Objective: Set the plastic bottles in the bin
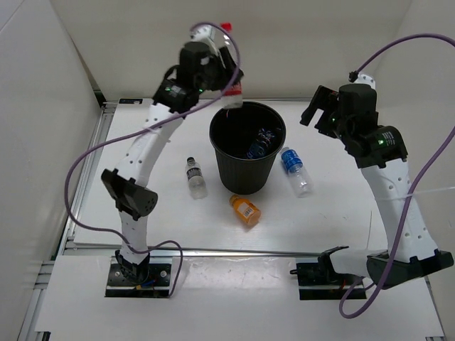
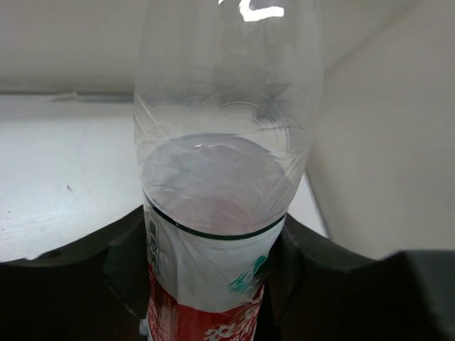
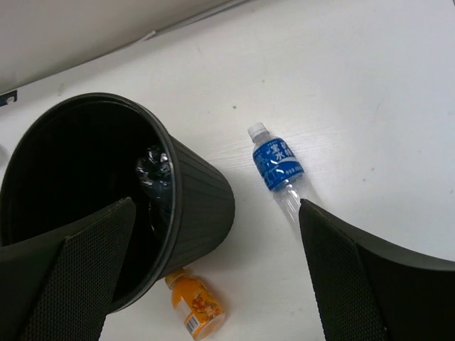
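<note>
My left gripper [image 1: 229,79] is opening around the clear red-labelled bottle [image 2: 224,185] above the far left rim of the black bin [image 1: 247,167]. The bottle shows in the top view [image 1: 233,91] with its red cap up. One blue-labelled bottle [image 1: 261,142] lies inside the bin. A second blue-labelled bottle [image 1: 295,169] lies right of the bin, also in the right wrist view [image 3: 279,167]. The stubby orange bottle [image 1: 245,210] lies in front of the bin. The dark-labelled bottle [image 1: 195,176] lies left of it. My right gripper [image 1: 321,110] is open and empty, high right of the bin [image 3: 192,206].
White walls enclose the table on the left, back and right. The table's raised edge [image 1: 106,114] runs along the back left. A purple cable [image 1: 99,153] loops off the left arm.
</note>
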`<action>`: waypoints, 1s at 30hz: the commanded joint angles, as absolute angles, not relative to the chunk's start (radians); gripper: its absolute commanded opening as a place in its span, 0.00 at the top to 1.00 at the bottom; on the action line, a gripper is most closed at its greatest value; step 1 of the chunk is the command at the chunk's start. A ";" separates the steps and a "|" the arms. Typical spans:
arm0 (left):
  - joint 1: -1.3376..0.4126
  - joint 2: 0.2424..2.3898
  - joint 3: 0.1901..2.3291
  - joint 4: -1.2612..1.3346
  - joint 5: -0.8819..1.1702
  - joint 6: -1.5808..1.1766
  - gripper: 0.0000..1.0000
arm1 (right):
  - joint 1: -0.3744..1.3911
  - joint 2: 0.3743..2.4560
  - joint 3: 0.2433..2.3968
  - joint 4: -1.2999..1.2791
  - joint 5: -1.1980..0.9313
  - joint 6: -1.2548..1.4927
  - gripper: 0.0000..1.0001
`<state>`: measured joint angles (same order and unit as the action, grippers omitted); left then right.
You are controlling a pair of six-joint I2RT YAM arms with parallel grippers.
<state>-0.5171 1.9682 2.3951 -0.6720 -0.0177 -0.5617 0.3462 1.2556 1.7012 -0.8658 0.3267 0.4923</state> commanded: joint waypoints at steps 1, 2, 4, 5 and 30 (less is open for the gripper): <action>-0.589 1.971 2.330 -0.692 -0.020 -0.453 0.33 | 0.305 1.220 1.669 -0.897 0.312 0.548 0.01; -0.600 1.971 2.330 -0.692 -0.035 -0.433 0.33 | 0.273 1.207 1.649 -0.897 0.296 0.563 0.01; -0.615 1.971 2.300 -0.692 -0.035 -0.433 0.31 | 0.242 1.193 1.628 -0.908 0.258 0.574 0.01; -0.629 1.971 2.299 -0.692 -0.046 -0.423 0.30 | 0.217 1.180 1.615 -0.908 0.258 0.574 0.01; -0.690 1.323 1.570 -0.750 -0.526 -0.500 0.00 | 0.106 1.635 1.350 -0.703 -0.002 0.474 0.01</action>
<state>-0.6876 1.4147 1.6913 -0.7059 -0.4110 -0.4465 0.1024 1.5730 1.3128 -0.7471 0.0071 0.5179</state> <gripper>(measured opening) 0.998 0.989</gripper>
